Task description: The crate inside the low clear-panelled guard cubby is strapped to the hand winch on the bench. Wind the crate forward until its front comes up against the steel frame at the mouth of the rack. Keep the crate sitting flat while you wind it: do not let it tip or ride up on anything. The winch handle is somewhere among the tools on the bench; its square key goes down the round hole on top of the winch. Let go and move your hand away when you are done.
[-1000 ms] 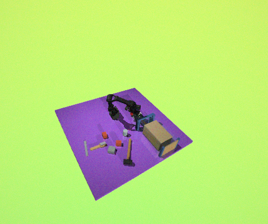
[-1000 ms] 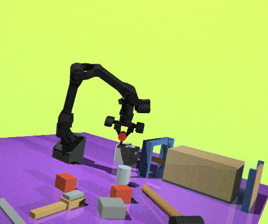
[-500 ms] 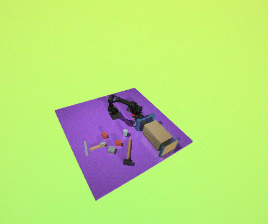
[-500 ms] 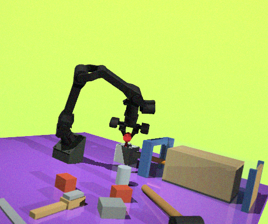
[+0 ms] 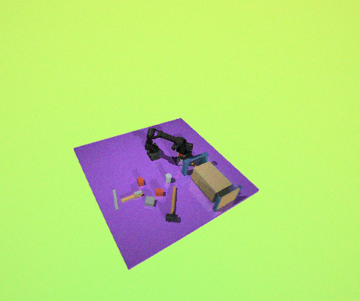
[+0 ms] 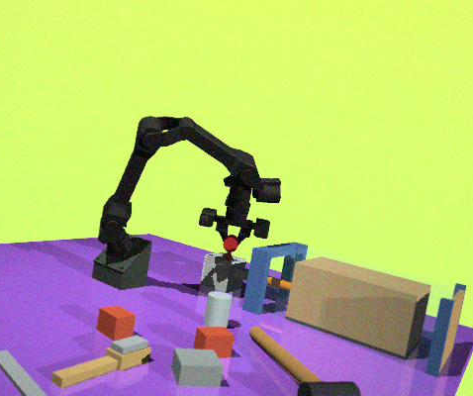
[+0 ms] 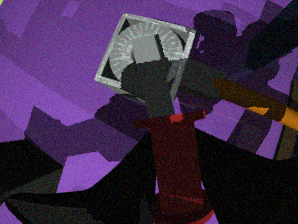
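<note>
My gripper is shut on the upright red knob of the winch handle, above the bench. The handle's grey crank arm runs from the knob to the middle of the winch top; its key is hidden. The pale square winch stands below the hand. An orange strap runs through the blue steel frame towards the tan crate. The crate looks flat, with a gap between its front and the frame.
A blue end frame with a tan panel stands behind the crate. A hammer, a white cylinder, red blocks, a grey block, a wooden-handled tool and a grey strip lie on the bench.
</note>
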Robot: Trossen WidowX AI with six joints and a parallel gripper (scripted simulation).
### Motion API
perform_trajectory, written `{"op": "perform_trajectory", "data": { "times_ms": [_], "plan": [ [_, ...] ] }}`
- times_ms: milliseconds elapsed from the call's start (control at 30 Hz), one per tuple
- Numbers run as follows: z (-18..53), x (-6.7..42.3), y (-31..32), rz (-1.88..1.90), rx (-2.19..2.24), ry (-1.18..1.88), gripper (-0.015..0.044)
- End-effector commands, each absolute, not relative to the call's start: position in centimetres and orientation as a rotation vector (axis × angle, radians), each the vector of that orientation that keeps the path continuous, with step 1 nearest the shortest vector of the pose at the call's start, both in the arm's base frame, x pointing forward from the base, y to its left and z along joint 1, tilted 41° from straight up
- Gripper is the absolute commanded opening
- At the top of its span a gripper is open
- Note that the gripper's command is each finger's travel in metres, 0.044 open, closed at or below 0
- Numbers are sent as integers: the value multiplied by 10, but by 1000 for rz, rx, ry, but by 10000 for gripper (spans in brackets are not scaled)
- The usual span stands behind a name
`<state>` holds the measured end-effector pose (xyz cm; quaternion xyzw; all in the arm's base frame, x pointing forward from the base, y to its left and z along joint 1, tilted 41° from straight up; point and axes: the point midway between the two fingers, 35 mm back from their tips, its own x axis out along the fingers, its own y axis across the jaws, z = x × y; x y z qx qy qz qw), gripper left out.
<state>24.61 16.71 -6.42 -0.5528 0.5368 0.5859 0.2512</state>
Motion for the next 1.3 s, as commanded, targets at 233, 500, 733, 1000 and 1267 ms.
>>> {"op": "perform_trajectory", "data": {
  "times_ms": [233, 500, 733, 1000, 1267],
  "plan": [
    [-78, 267, 179, 1573, -1520, 1426, 0],
    [-83, 273, 185, 1573, -1520, 1425, 0],
    [-88, 278, 190, 1573, -1520, 1425, 0],
    [-93, 282, 197, 1573, -1520, 1424, 0],
    [-99, 286, 204, 1573, -1520, 1423, 0]
  ]
}}
